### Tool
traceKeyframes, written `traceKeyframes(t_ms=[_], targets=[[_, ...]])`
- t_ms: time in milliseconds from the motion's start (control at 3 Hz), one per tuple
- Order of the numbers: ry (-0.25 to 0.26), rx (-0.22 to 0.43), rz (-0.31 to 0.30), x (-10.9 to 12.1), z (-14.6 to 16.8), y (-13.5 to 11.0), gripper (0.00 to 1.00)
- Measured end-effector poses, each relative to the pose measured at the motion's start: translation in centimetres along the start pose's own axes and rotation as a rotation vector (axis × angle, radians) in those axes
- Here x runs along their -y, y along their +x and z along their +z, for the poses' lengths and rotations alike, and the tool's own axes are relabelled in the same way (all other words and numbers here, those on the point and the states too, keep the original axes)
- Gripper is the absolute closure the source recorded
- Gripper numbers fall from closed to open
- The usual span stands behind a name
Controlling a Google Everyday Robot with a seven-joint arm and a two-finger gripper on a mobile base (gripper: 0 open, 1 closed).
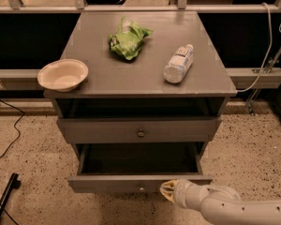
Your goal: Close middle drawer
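Note:
The middle drawer (pixel 112 183) is the grey drawer pulled far out of the cabinet, low in the camera view, with its dark inside showing. Its flat front has a small round knob (pixel 141 189). My gripper (pixel 169 191) is at the front face of this drawer, just right of the knob and level with the front's lower edge. The white arm (pixel 234 209) comes in from the bottom right. The drawer above (pixel 139 130), also grey with a round knob, stands out a little. Any drawer below is hidden.
On the cabinet top (pixel 140 74) lie a cream bowl (pixel 63 75) at the front left, a green bag (pixel 127 39) at the back and a plastic bottle (pixel 178 63) on its side at the right. Black cables (pixel 4 139) run over the speckled floor at the left.

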State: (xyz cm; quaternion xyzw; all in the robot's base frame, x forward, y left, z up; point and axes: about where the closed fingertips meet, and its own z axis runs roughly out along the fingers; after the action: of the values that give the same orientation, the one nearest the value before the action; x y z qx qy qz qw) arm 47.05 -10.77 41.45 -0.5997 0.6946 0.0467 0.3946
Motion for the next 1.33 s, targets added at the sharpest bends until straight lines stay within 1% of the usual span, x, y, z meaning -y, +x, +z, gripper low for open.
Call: traceKeyframes(t_ms=[333,667,1000,1333], targets=[[-0.026,0.052,0.014,-0.5,3.6,-0.5,1.0],[-0.023,0.079,0.033,0.0,5.4,-0.5,1.0],[-0.032,0.084,0.023,1.1,6.7,0.8,1.0],[-0.067,0.149,-0.033,2.2,8.7,0.9,1.0]])
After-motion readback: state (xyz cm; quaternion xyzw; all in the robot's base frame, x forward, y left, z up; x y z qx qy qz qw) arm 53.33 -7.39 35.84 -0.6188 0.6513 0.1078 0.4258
